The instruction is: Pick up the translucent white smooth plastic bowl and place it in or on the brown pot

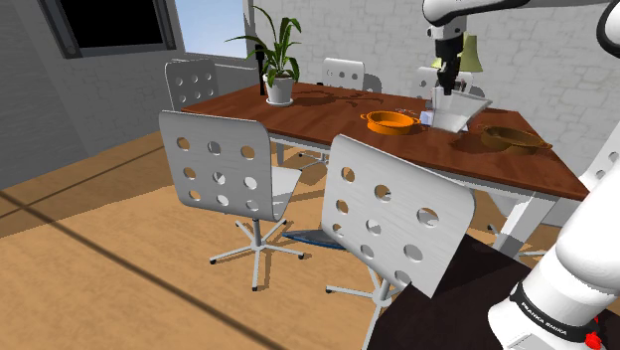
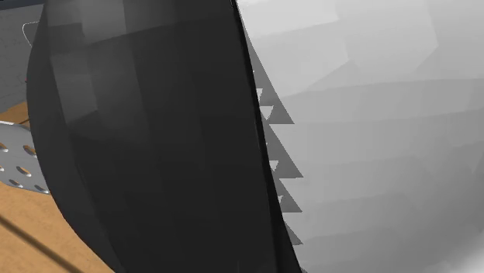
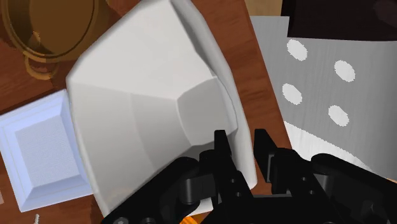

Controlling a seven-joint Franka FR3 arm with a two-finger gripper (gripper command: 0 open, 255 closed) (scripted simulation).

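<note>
Close to us stands a white chair (image 1: 397,214) with round holes. Behind it is the brown table (image 1: 328,121). On it we see the brown pot (image 1: 512,137). Just beside it is the white bowl (image 1: 462,111), between that pot and an orange pot (image 1: 389,121). The black tool (image 1: 447,82) reaches down and pinches the bowl's rim between its two fingers (image 3: 221,149). A small white square dish (image 3: 38,153) lies beside the bowl. Farthest back stands a green plant (image 1: 278,50).

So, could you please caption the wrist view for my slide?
Jaws clasp the rim of the white bowl, brown pot beyond.
</note>
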